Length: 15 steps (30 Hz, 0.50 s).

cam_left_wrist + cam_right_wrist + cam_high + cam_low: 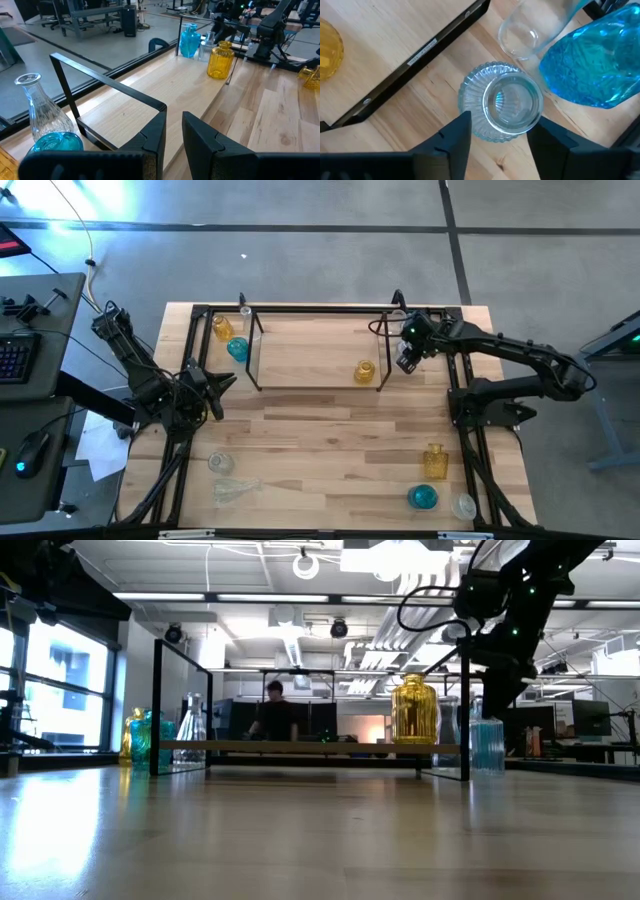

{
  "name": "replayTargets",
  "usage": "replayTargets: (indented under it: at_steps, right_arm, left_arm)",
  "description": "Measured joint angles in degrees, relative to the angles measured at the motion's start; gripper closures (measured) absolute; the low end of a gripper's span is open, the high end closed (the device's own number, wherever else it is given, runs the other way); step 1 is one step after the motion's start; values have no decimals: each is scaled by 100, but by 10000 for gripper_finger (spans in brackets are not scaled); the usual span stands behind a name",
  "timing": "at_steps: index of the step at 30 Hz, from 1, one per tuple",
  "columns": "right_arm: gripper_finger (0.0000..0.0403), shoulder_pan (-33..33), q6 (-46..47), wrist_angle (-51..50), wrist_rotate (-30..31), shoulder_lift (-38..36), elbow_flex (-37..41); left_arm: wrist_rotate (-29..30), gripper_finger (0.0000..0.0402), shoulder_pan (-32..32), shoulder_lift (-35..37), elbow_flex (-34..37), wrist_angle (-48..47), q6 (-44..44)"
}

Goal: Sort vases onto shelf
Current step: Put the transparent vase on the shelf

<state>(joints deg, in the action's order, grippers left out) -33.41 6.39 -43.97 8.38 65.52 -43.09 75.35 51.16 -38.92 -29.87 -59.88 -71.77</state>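
Right gripper [497, 132] open, fingers on both sides of a small clear ribbed vase [501, 102], near the table's back right corner, just outside the shelf [255, 330]. Glass: hard, slippery, easy to break. Best squeezed gently around the ribbed sides.
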Motion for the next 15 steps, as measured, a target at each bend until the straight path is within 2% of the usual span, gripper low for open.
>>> replayTargets:
  at_steps: [7, 15]
  right_arm:
    - [181, 2, -42, 153, -2, -99, 7]
    - [174, 2, -42, 282, 93, -569, 7]
  left_arm:
    - [0, 346, 0, 1, 0, 2, 0]
    - [2, 346, 0, 1, 0, 0, 0]
